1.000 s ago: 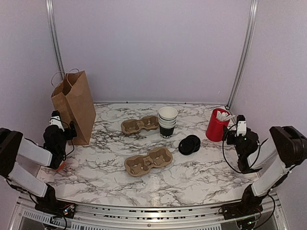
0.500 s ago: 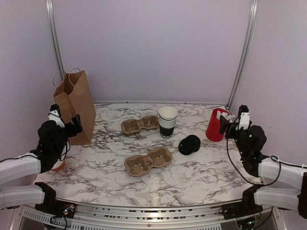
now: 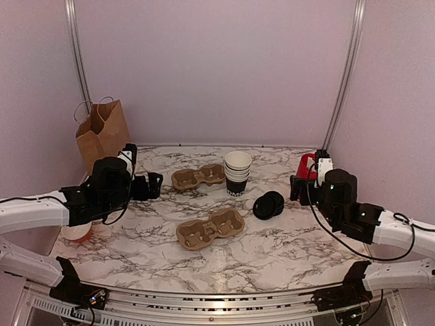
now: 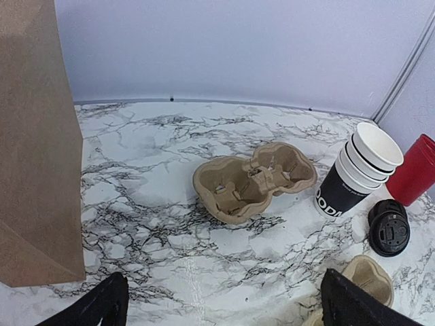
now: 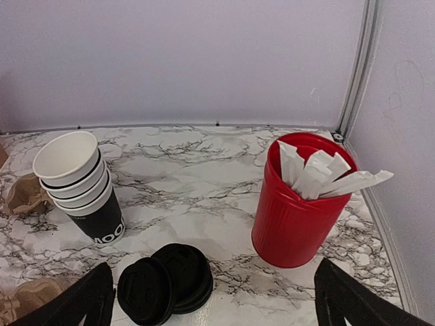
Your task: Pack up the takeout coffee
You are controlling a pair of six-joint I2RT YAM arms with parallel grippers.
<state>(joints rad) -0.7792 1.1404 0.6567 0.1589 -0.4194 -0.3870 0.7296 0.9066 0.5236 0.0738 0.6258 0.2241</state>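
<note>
Hovering wide open, left gripper [image 3: 153,185] and right gripper [image 3: 298,189] grasp nothing.
No view lets me place the lidded takeout coffee: only nested lidless black paper cups [image 5: 80,185] beside glossy round black plastic lids [image 5: 164,278]. Overhead shows the creased brown paper bag [image 3: 102,139] with loop handles.

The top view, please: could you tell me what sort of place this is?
Probably a mock coffee counter in a robot test booth: stacked paper cups, cardboard cup carriers and a paper bag on a marble-look table, enclosed by plain walls.
</note>
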